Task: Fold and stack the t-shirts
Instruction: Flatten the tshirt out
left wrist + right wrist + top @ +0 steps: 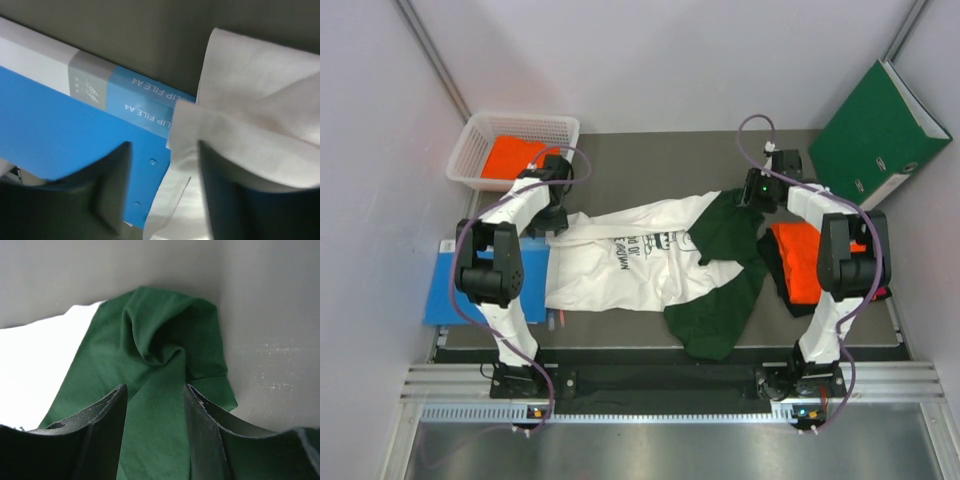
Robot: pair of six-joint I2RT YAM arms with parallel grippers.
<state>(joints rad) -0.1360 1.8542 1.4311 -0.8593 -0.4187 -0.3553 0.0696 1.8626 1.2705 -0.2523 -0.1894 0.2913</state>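
Observation:
The white t-shirt with dark green sleeves lies spread across the table's middle, its print facing up. My left gripper is at the shirt's left end. In the left wrist view its jaws stand apart, with the white hem lying between them and beneath the right finger. My right gripper hovers over the far green sleeve. In the right wrist view it is open, with bunched green cloth beneath. One orange t-shirt lies in the basket. Folded orange and black shirts sit at the right.
A white mesh basket stands at the back left. The blue book lies under the left arm, and its edge touches the shirt's hem. A green binder leans at the back right. Walls close in on both sides.

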